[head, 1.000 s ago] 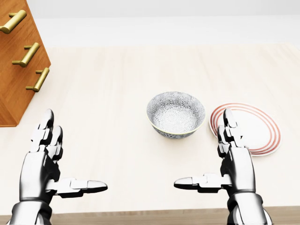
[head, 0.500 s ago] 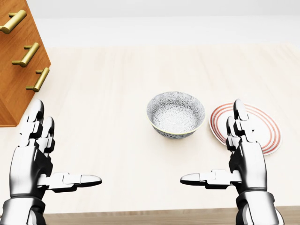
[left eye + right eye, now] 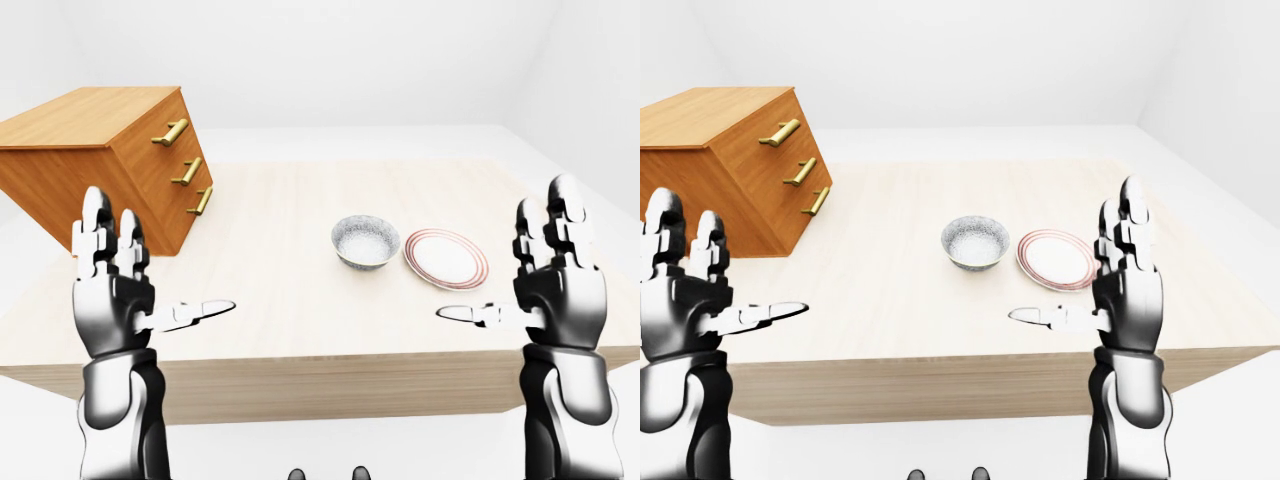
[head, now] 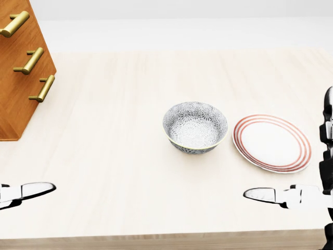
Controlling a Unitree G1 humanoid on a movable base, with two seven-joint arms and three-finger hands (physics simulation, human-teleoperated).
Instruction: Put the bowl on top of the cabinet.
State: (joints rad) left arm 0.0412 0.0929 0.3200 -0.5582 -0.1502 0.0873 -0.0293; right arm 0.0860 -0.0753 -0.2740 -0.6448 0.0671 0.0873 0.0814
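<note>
Holds left robot hand [image 3: 120,290] and right robot hand [image 3: 555,285] upright, fingers spread. Shows patterned bowl [image 4: 195,126] on the counter [image 4: 130,104] between them, nearer the right robot hand, just beside a red-ringed plate [image 4: 271,142], well apart from the wooden cabinet [image 3: 100,165] beyond the left robot hand.

Grey patterned bowl [image 4: 195,126] upright on table — wooden cabinet [image 3: 105,165] well left.

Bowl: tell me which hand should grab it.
Right, likely. The bowl sits nearer the open right hand, beside the plate; the open left hand stands farther off, on the cabinet side.
</note>
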